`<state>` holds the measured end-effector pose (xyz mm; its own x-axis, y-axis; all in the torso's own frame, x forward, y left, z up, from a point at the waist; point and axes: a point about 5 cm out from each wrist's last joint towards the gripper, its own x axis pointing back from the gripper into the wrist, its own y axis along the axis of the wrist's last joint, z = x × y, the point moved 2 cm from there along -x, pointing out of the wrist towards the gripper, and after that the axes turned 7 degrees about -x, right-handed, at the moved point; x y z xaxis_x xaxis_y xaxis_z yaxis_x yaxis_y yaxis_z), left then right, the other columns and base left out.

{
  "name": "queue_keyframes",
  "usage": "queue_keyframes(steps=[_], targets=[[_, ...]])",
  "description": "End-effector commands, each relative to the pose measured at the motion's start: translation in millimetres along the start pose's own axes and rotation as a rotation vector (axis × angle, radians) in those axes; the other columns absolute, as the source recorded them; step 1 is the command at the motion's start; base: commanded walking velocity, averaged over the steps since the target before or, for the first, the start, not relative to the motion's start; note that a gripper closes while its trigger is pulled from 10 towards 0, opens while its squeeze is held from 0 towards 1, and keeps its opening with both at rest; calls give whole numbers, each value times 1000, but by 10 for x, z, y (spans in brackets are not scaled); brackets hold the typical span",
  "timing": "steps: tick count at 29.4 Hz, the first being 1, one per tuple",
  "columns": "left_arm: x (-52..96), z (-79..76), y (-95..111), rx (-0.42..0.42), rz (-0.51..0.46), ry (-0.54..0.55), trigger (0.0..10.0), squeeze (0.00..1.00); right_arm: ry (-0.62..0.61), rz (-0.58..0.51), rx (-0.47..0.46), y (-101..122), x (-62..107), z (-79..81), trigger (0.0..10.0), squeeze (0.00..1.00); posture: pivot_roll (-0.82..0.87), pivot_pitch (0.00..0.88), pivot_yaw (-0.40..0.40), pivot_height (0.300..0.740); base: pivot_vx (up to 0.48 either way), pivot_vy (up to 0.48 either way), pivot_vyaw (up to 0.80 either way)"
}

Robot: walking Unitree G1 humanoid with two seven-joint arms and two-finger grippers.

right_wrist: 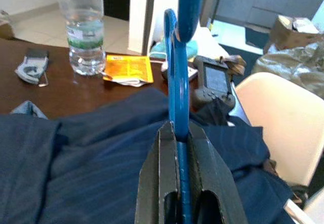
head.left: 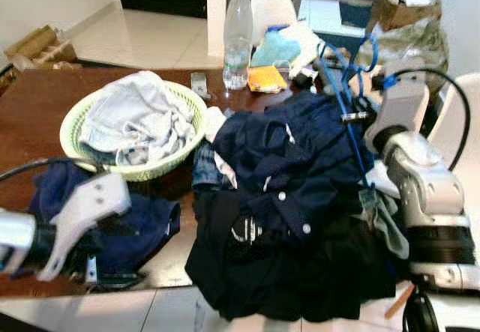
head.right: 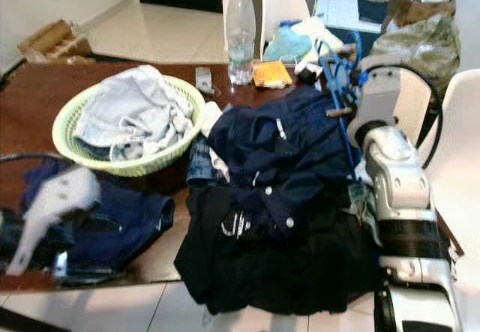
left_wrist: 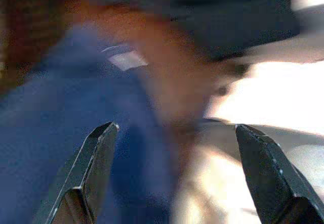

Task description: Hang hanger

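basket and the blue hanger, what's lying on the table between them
Between the green basket and the blue hanger, held by the right gripper, lies a heap of dark navy clothes. Both eye views show it.

Daylight from far doorway, glare on far floor point(head.left: 142, 36); left wrist view motion-blurred, left arm point(head.right: 45, 204) smeared, right wrist sharp.

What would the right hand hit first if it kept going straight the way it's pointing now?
Probably the black handheld device on the table's far edge, beyond the navy shirt. The right hand, shut on the blue hanger, points over the shirt toward it, though depth is unclear.
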<state>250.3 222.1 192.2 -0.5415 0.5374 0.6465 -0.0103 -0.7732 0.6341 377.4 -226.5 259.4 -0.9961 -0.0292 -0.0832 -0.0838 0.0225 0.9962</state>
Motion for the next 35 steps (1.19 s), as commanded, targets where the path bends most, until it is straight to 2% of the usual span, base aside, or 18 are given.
queue_keyframes(steps=[1, 3, 6, 12, 13, 14, 15, 19, 24, 26, 28, 29, 30, 32, 34, 35], targets=[[-22, 38, -14, -33, 16, 41, 10000, 0, 7, 12, 1, -32, -6, 19, 10000, 0, 143, 117, -39, 740, 0, 0, 0], [-32, 56, 2, -45, 13, 51, 10000, 0, 7, 15, 1, -44, -4, 22, 10000, 0, 140, 112, -36, 740, 0, 0, 0], [-76, -27, 27, -80, 10, 7, 10000, 0, 3, 44, -3, -140, 16, 4, 10000, 0, 136, 111, -33, 740, 0, 0, 0], [-92, -115, 39, -90, 15, -38, 10000, 0, -14, 88, 8, -272, 51, -43, 10000, 0, 137, 112, -33, 740, 0, 0, 0], [-105, -191, 50, -81, 7, -86, 10000, 0, -18, 96, 10, -292, 54, -52, 10000, 0, 138, 117, -30, 740, 0, 0, 0], [-105, -191, 50, -81, 7, -86, 10000, 0, -18, 96, 10, -292, 54, -52, 10000, 0, 138, 117, -30, 740, 0, 0, 0], [-125, -283, 51, -78, 6, -141, 10000, 0, -21, 103, 12, -308, 56, -60, 10000, 0, 138, 117, -30, 740, 0, 0, 0], [-150, -386, 35, -82, 18, -207, 10000, 0, -24, 108, 14, -317, 54, -66, 10000, 0, 137, 121, -28, 740, 0, 0, 0], [-158, -371, 2, -91, 41, -203, 10000, 0, -26, 110, 15, -318, 55, -70, 10000, 0, 137, 121, -28, 740, 0, 0, 0], [-150, -314, -84, -115, 99, -179, 10000, 0, -28, 110, 14, -322, 58, -74, 10000, 0, 140, 122, -26, 740, 0, 0, 0], [-150, -314, -84, -115, 99, -179, 10000, 0, -28, 110, 14, -322, 58, -74, 10000, 0, 140, 122, -26, 740, 0, 0, 0], [-131, -254, -162, -150, 158, -150, 10000, 0, -30, 111, 13, -324, 59, -76, 10000, 0, 140, 123, -23, 740, 0, 0, 0], [-131, -254, -162, -150, 158, -150, 10000, 0, -30, 111, 13, -324, 59, -76, 10000, 0, 140, 123, -23, 740, 0, 0, 0], [-90, -93, -262, -220, 254, -61, 10000, 0, -33, 111, 11, -333, 64, -80, 10000, 0, 139, 124, -21, 740, 0, 0, 0], [-90, -93, -262, -220, 254, -61, 10000, 0, -33, 111, 11, -333, 64, -80, 10000, 0, 139, 124, -21, 740, 0, 0, 0], [-74, -31, -276, -251, 281, -24, 10000, 0, -34, 112, 11, -340, 67, -82, 10000, 0, 139, 124, -21, 740, 0, 0, 0]])
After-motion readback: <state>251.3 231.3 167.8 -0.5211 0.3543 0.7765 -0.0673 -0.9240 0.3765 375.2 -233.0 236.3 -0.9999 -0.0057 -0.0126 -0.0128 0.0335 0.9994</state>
